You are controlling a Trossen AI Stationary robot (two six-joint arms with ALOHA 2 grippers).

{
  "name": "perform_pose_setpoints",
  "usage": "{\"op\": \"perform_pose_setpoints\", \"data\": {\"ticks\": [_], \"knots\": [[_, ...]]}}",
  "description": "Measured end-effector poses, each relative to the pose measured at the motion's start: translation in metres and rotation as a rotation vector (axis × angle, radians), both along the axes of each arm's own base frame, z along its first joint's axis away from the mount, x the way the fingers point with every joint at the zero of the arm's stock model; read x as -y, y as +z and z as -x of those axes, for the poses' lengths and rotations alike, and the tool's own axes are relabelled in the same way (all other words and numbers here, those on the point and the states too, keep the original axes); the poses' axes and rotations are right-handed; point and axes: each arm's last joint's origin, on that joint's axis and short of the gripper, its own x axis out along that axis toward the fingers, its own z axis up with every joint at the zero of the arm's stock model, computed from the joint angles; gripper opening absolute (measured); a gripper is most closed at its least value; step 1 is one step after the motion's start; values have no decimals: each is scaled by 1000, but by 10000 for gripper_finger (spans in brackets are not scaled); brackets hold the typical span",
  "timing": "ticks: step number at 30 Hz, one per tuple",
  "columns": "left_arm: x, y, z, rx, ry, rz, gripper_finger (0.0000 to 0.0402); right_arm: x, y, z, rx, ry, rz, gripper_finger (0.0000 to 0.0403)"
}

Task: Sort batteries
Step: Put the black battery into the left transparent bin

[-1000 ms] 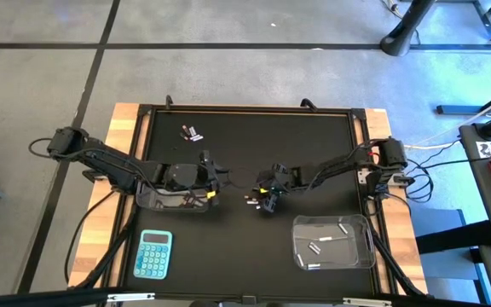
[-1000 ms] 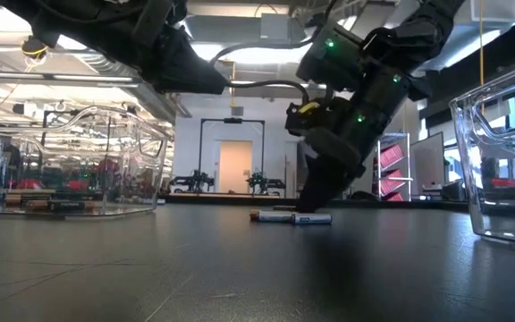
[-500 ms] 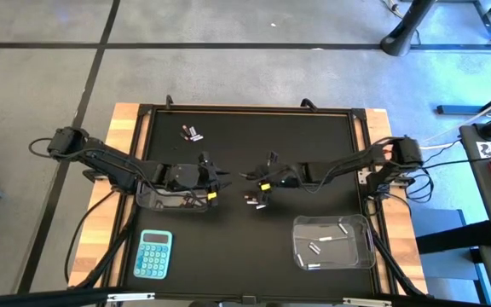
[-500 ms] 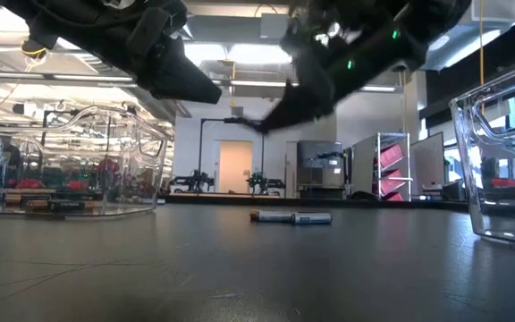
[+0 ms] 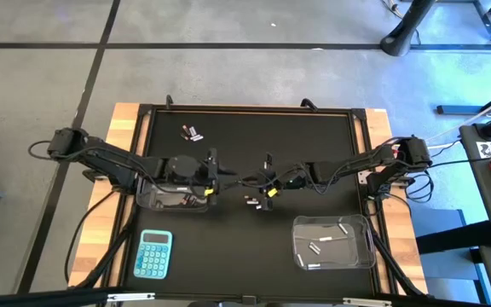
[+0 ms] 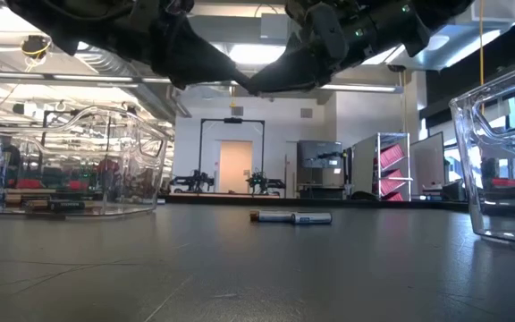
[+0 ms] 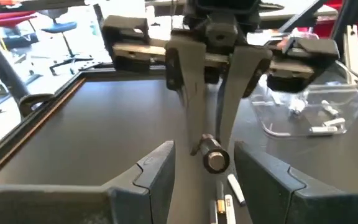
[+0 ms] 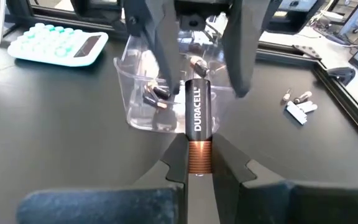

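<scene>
a dark battery with a copper end is held endwise between the fingers of the right hand, which is closed tightly on it; the printed label is readable in the right wrist view. in the left wrist view the same battery is seen end-on, only its round face showing between the right hand's fingers. the left hand is met tip to tip with the right above the middle of the counter, its fingers set partly apart around a gap; nothing is seen gripped in it.

in the high view both hands are small and dark against the black mat, and the held battery cannot be made out there. about four batteries lie side by side on the counter below the hands. a few more lie loose near the far corner. the left clear tub is mostly covered by the left arm; dark batteries inside it are seen through its wall. the right clear tub holds several pale batteries. the blue calculator lies near the front edge. in the low view the hands are cut off at the top, and the right tub at the side.
</scene>
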Motion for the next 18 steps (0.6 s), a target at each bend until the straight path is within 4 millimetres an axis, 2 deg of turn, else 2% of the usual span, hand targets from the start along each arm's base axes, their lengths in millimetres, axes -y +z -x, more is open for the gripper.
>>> {"op": "perform_pose_setpoints", "data": {"ticks": [7, 18], "knots": [[1, -5, -5, 15, -3, 1, 139, 0, 0, 0, 1, 1, -1, 36], [3, -9, -10, 26, -16, -23, 47, 0, 1, 0, 8, 2, -2, 36]]}}
